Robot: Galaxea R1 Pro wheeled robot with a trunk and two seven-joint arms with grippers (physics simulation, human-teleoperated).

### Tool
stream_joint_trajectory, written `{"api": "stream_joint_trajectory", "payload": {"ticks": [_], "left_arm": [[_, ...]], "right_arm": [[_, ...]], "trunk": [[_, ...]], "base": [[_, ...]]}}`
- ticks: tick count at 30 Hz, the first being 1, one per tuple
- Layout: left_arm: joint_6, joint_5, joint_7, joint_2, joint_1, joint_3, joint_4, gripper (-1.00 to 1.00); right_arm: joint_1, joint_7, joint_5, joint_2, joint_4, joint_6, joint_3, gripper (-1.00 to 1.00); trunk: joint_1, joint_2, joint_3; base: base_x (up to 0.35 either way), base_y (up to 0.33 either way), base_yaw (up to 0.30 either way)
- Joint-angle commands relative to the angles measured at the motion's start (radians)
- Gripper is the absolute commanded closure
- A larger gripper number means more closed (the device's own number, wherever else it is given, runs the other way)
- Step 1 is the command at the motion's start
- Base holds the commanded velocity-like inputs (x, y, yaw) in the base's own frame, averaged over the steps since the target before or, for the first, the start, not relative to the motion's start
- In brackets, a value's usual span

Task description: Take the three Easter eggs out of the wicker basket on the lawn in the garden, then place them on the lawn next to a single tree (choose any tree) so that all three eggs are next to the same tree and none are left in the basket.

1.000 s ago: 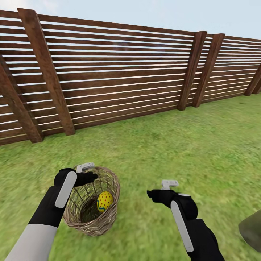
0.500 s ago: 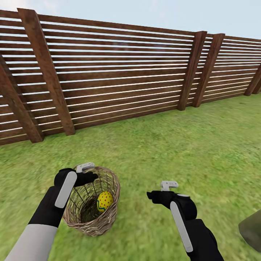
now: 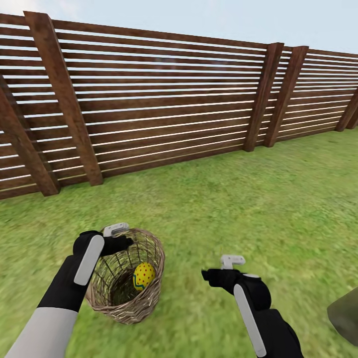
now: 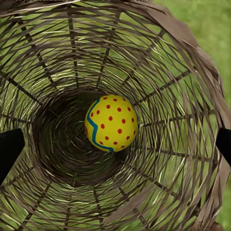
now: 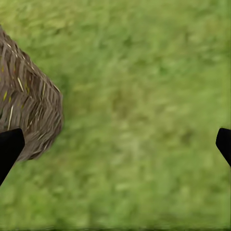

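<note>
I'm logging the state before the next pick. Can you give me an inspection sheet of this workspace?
Surface: lawn, mottled green grass, flat.
Job's things: basket upright on the lawn; one egg inside, yellow with red dots and a blue zigzag. Other eggs: nothing seen.
Clutter: grey-green block at the head view's lower right edge, identity unclear.
Hands: left hand open above the basket's mouth; right hand open, empty, over grass beside the basket.
Cables: nothing seen.
Surroundings: brown slatted fence, sky above.
</note>
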Motion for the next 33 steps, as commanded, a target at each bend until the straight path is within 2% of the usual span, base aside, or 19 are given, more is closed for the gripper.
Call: {"api": "stream_joint_trajectory", "payload": {"ticks": [1,4,5,23,33], "left_arm": [[0.002,0.01,0.011,0.001,-0.001,-0.002,-0.001,-1.0],[0.002,0.01,0.011,0.002,-0.001,-0.002,-0.001,-1.0],[0.002,0.01,0.011,0.002,-0.001,-0.001,-0.001,-1.0],[0.002,0.01,0.01,0.003,-0.001,0.0,0.0,-1.0],[0.002,0.011,0.008,0.003,0.0,0.0,-0.001,-1.0]], "right_arm": [[0.005,-0.011,-0.011,0.0,-0.002,0.002,0.001,-1.0],[0.022,-0.011,-0.01,0.0,-0.003,0.001,0.001,-1.0],[0.052,-0.011,-0.01,0.0,-0.003,0.0,0.001,-1.0],[0.058,-0.011,-0.01,0.002,-0.012,-0.001,0.003,-1.0],[0.049,-0.012,-0.01,0.001,-0.051,0.013,0.0,-1.0]], "trunk": [[0.0,0.0,-0.001],[0.0,0.0,-0.001],[0.0,0.0,-0.001],[0.0,0.0,-0.001],[0.0,0.0,-0.001]], "base": [[0.0,0.0,0.0],[0.0,0.0,0.0],[0.0,0.0,0.0],[0.0,0.0,0.0],[0.0,0.0,0.0]]}}
